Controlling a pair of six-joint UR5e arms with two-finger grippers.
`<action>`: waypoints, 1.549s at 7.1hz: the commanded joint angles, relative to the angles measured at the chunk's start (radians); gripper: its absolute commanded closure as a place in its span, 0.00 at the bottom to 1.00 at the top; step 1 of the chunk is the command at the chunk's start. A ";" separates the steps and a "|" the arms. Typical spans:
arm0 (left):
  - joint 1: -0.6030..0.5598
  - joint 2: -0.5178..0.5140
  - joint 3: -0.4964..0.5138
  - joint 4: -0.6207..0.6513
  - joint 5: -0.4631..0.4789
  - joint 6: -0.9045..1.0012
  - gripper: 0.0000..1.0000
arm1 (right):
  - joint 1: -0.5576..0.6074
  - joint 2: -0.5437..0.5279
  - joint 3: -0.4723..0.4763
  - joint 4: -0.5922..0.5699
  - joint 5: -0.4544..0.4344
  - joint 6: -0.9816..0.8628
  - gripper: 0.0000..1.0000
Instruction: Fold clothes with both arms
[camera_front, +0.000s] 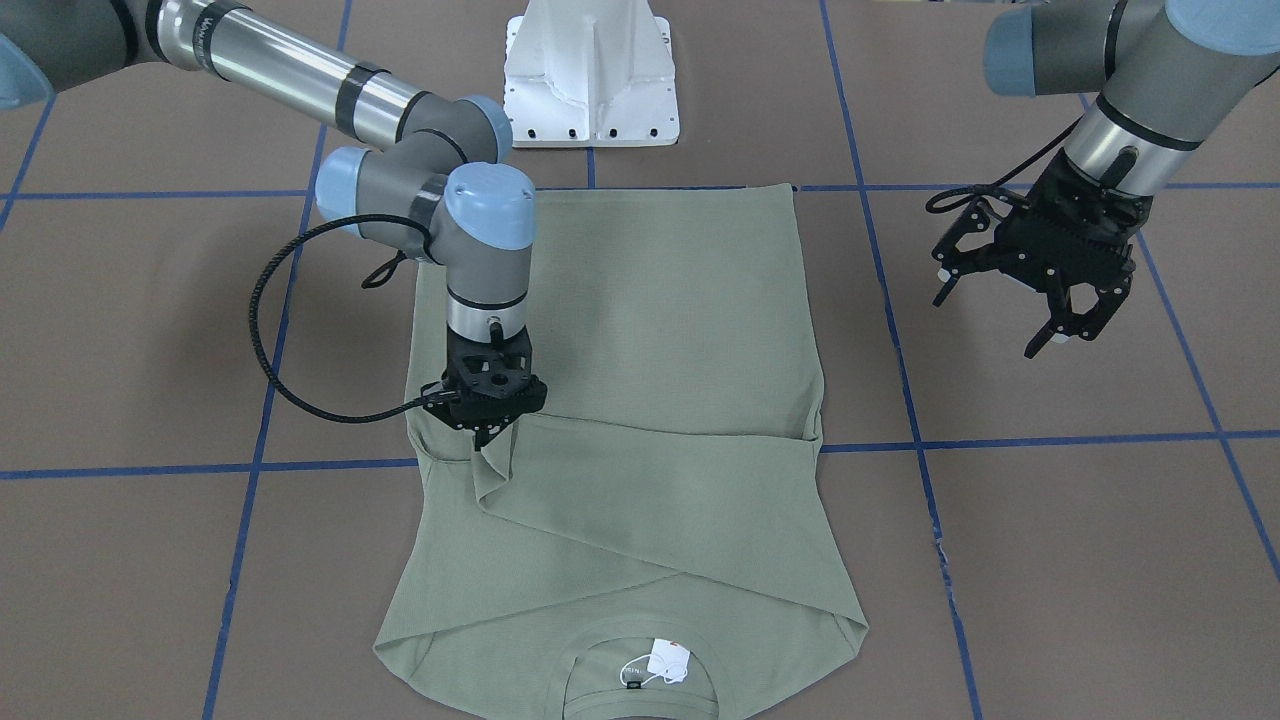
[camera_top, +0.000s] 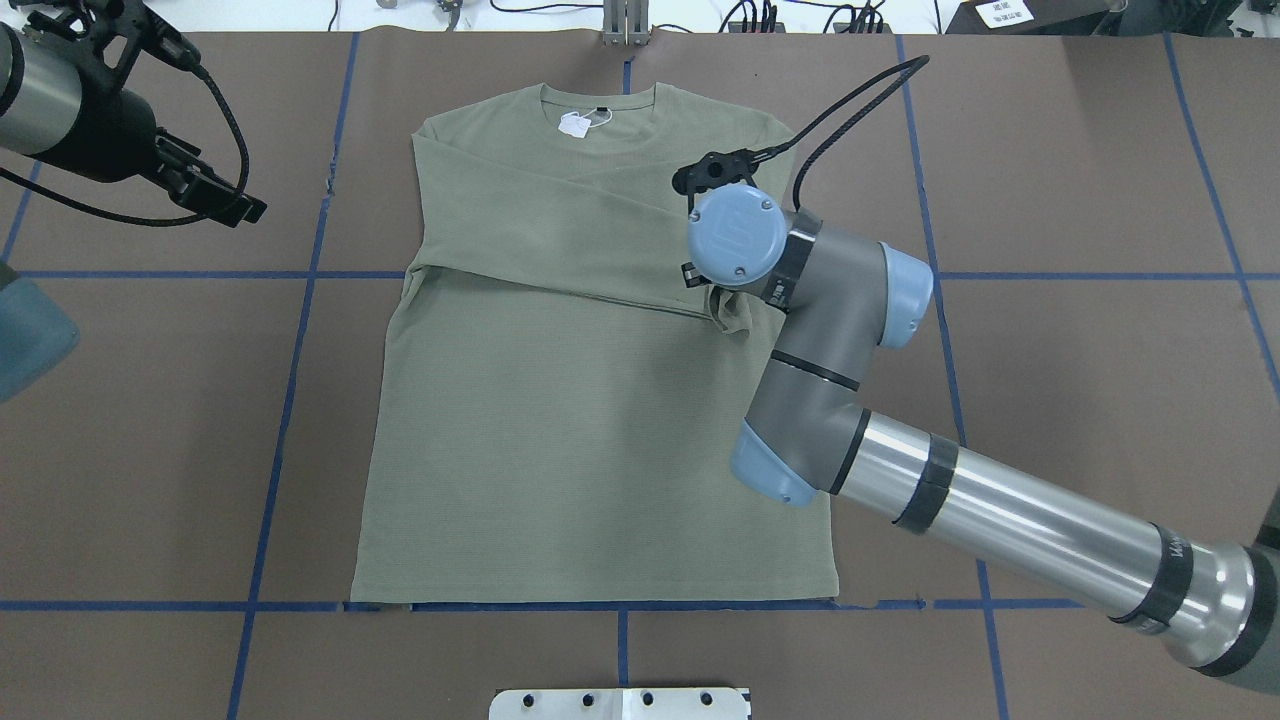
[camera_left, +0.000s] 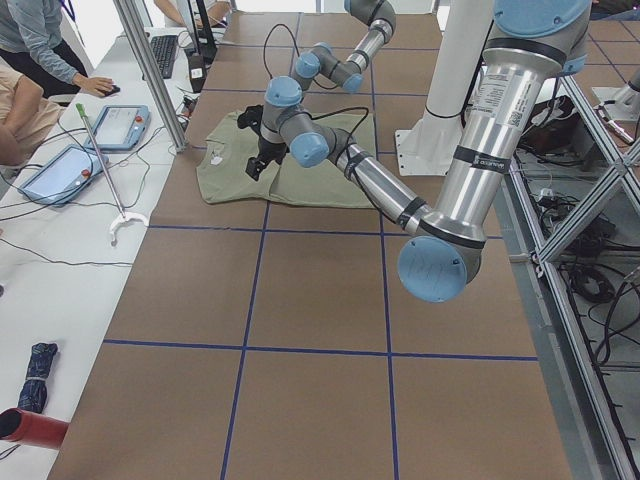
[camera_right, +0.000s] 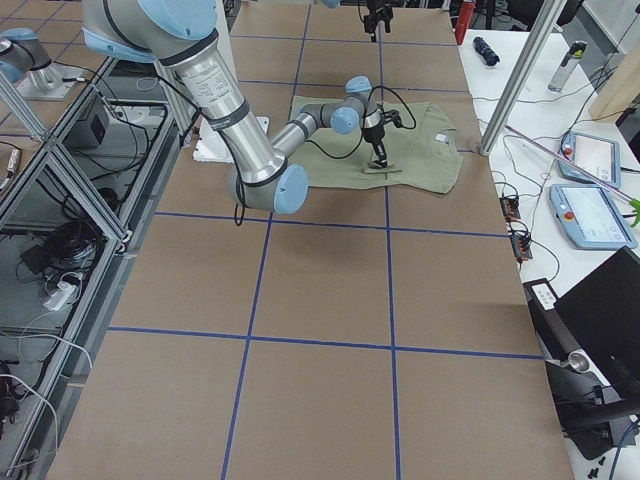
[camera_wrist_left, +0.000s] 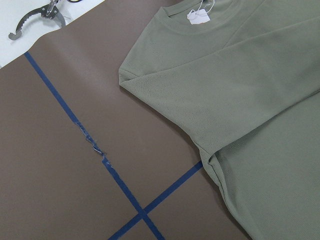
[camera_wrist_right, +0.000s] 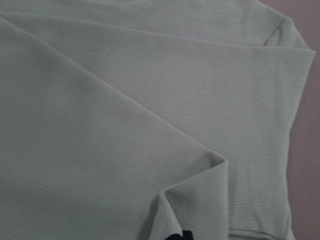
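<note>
Starting at the robot's left, you are seeing the left gripper (camera_front: 988, 320) hanging in the air over bare counter (camera_top: 1100, 400). It is out beyond the shirt's left side, toward the counter's far left corner and well apart from the cloth. Its jaws are standing spread wide and are gripping nothing. A blue tape line (camera_top: 290, 400) is running along the counter between that gripper and the cloth.

Moving to the middle, the sage-green shirt (camera_top: 560, 450) is lying flat on the centre of the counter. Its collar is pointing toward the far edge, and its hem is sitting along another tape line near the robot's edge. The white tag (camera_top: 575, 124) is resting just inside the neckline. One sleeve (camera_top: 560, 240) is lying folded across the chest, running from the shirt's left side over toward its right side and narrowing as it goes.

Further right, the right gripper (camera_front: 487, 437) is pointing down at a slant over the shirt's right side. Its jaws are pressing together on the cuff end of that sleeve, and a small peak of fabric is rising up to them. In the right wrist view, a ridge of cloth is climbing to a black tip at the bottom edge. From overhead, the blue wrist cap is covering most of this gripper. A black cable (camera_front: 262, 340) is looping from the wrist out over the counter. The white base (camera_front: 590, 80) is standing at the robot's edge, just beyond the hem.
</note>
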 joint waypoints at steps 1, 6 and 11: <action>0.000 -0.001 0.002 0.000 0.000 0.000 0.00 | 0.023 -0.052 0.033 0.000 0.002 -0.045 1.00; 0.005 -0.002 0.005 -0.015 0.002 -0.032 0.00 | 0.065 -0.076 0.031 0.012 -0.006 -0.122 0.01; 0.040 0.005 -0.006 -0.069 0.015 -0.296 0.00 | 0.085 -0.145 0.290 0.009 0.222 0.065 0.00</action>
